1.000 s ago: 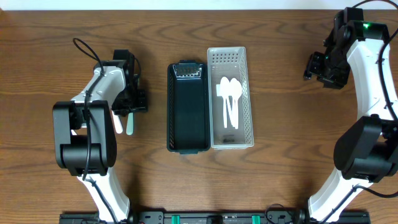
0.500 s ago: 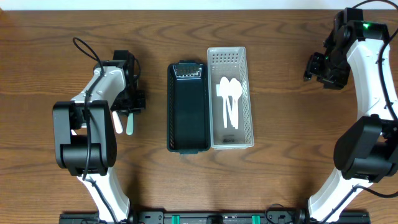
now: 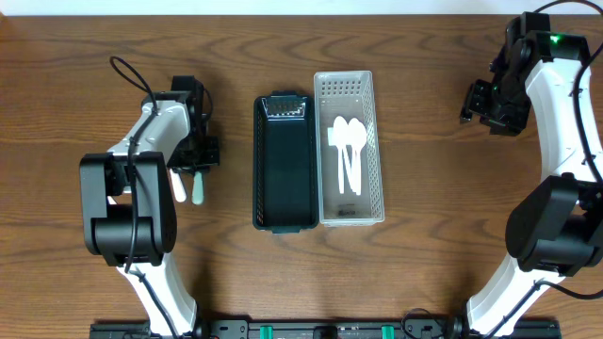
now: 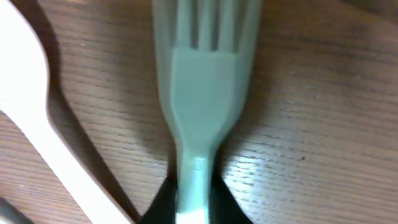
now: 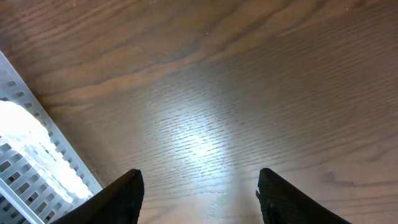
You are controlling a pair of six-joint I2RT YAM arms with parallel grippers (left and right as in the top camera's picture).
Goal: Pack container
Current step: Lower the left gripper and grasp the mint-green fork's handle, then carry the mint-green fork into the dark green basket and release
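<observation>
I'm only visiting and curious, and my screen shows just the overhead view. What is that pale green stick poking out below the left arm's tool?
Observer: The left wrist view shows that it is a green fork; its prongs are plain to see.
Visitor: Is the tool holding it?
Observer: It looks so. The dark fingers of the left tool sit tight against both sides of the handle.
Visitor: And the other arm?
Observer: The right tool is open, with nothing between its fingers. It is above the table, well to the right of the white basket.
</observation>
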